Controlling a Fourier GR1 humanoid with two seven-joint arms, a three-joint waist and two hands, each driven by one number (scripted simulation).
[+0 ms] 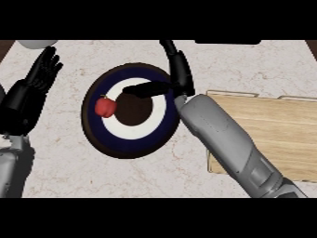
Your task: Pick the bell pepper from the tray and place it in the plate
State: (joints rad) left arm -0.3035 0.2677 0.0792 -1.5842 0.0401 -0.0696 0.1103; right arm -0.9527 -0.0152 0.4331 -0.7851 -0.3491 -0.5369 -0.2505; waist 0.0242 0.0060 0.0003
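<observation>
A small red bell pepper (pixel 105 107) lies on the left part of a round plate (pixel 159 135) with a dark rim, a white ring and a brown centre. My right hand (pixel 179 74) hangs over the plate's upper right rim, fingers straight and spread, thumb reaching towards the plate's middle; it holds nothing and is apart from the pepper. A light wooden tray (pixel 291 135) lies to the right of the plate, partly behind my right forearm. At the left edge my left hand (pixel 42 69) rests open with fingers up.
The counter is pale marble (pixel 64 162). A white round object (pixel 37 43) shows at the top left edge, just above my left hand. A dark object (pixel 227 42) sits at the top edge to the right.
</observation>
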